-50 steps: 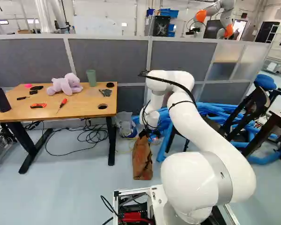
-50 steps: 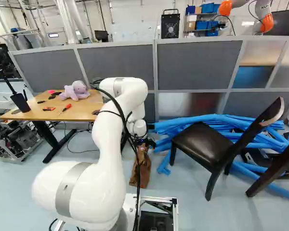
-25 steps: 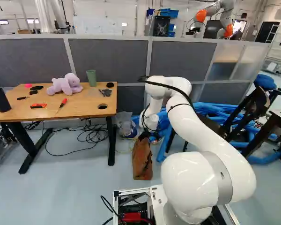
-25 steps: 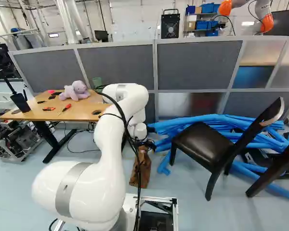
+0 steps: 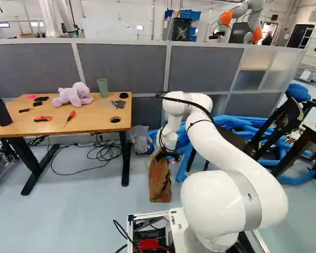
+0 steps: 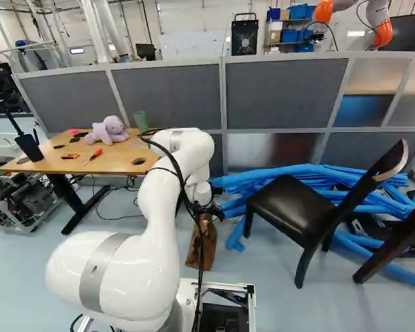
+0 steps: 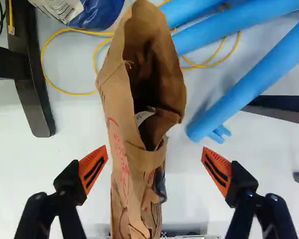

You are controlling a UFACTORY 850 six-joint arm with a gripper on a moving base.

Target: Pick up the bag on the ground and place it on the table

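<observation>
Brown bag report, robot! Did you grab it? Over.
Hand open, not gripping. Brown bag standing on floor, between the fingers in wrist view. Blue tubes close beside it.

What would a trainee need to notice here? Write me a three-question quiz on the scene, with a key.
1. Short answer: where does the brown bag stand?
2. True or false: the gripper is open, with one finger on each side of the bag.
3. Fill in the blank: on the table, a green ____ stands beside the lilac soft toy.

Key: 1. on the floor; 2. true; 3. cup.
</observation>
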